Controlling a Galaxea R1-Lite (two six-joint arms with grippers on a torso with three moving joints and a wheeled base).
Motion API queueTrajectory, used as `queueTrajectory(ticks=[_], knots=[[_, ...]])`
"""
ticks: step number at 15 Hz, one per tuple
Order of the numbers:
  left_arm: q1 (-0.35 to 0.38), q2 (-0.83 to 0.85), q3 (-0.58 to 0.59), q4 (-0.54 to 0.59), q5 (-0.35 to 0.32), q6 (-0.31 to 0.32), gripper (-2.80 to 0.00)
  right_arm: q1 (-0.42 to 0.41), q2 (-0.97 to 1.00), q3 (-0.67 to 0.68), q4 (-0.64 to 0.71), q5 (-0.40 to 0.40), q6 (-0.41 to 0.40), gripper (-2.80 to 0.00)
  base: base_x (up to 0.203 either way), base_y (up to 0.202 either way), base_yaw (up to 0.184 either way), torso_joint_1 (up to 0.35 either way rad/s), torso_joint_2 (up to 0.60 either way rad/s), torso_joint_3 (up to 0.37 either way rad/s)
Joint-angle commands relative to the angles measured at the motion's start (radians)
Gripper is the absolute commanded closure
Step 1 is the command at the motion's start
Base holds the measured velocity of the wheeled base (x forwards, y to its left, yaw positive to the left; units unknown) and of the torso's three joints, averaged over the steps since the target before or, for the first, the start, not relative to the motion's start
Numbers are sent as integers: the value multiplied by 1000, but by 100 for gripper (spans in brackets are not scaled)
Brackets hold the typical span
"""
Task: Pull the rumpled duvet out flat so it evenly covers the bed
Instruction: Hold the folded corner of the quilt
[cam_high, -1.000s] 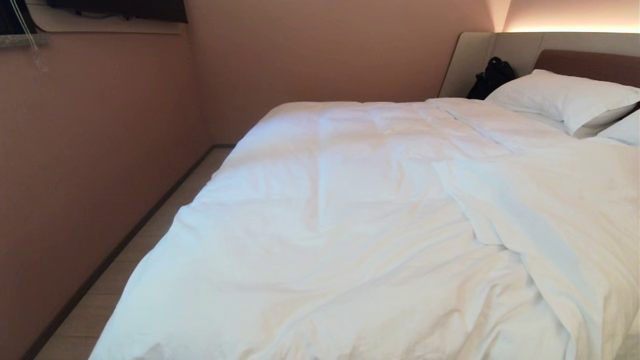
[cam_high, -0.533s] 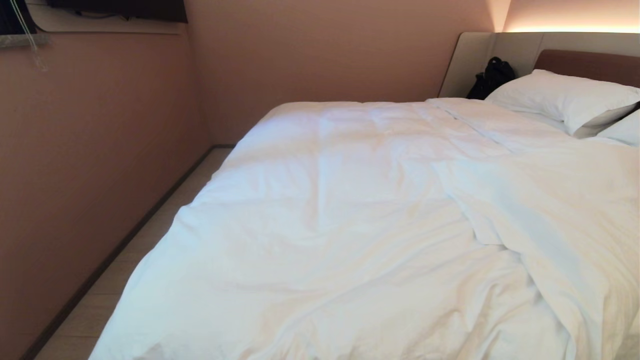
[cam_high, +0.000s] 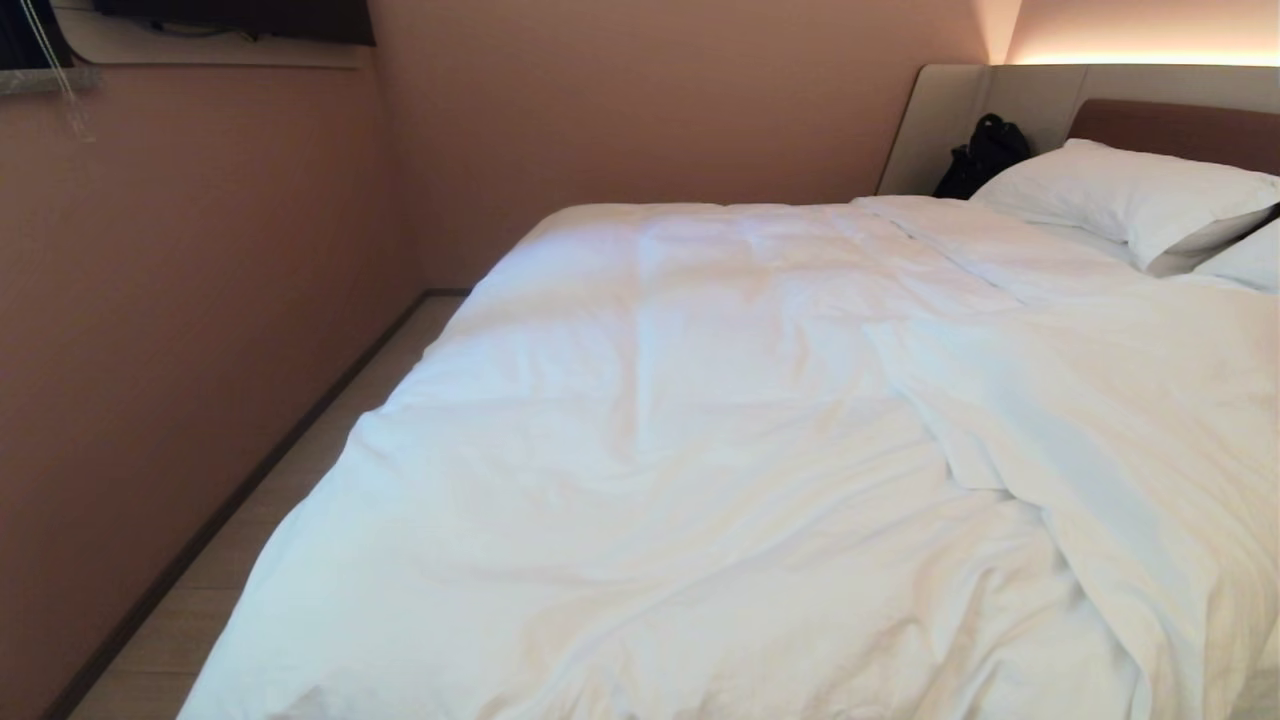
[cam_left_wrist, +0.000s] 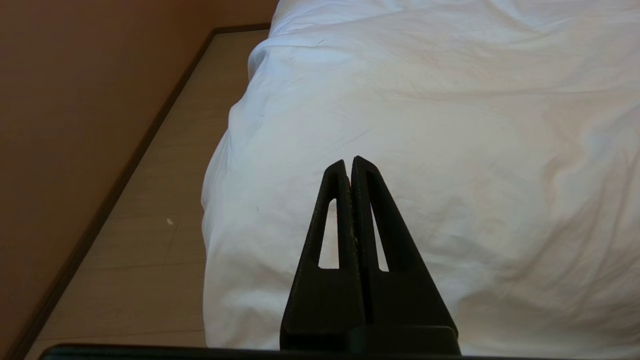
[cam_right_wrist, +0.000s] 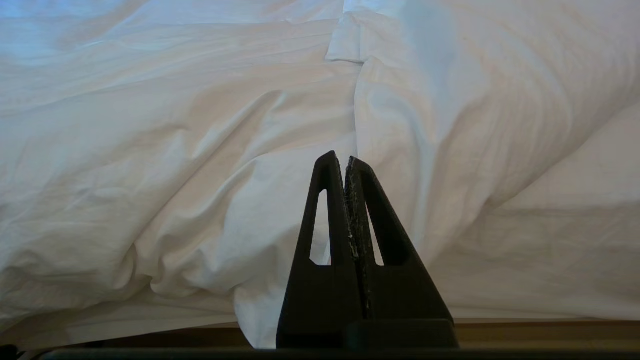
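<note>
Across the whole bed (cam_high: 1130, 130) lies the duvet (cam_high: 650, 420), white and puffy, reaching from the near edge up to the pillows (cam_high: 1130, 200) at the far right. It is not flat: on the right a thick flap is folded back over itself, its corner ending near the middle, and loose creases run from there toward the near edge. That doubled part is probably why the right side looks heaped while the left side lies smoother and hangs over the edge toward the floor (cam_high: 230, 560) beside the wall (cam_high: 180, 300).

Neither arm shows from the head camera. The left tool (cam_left_wrist: 349, 162) has its fingers pressed together, holding nothing, and hangs off the near left corner, where the duvet drapes down beside the strip of floor. The right tool (cam_right_wrist: 339, 160) is likewise pressed together and empty, facing the near right part, just in front of the folded flap and the deep wrinkles under it. Both seem parked at the near side, so the spreading looks not yet begun; the folded flap on the right would likely be the first thing to pull out. A dark bag (cam_high: 985, 150) sits at the far end, beside the pillows and clear of the work.
</note>
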Motion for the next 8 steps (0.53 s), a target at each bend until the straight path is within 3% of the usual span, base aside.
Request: queueTrajectory(ticks=[1,8], knots=[[0,0,0,0,-1,0,0,0,1,0,-2,0,-1,0,0,0,0,0,0,0],[0,0,0,0,-1,0,0,0,1,0,0,0,-1,0,0,0,0,0,0,0]])
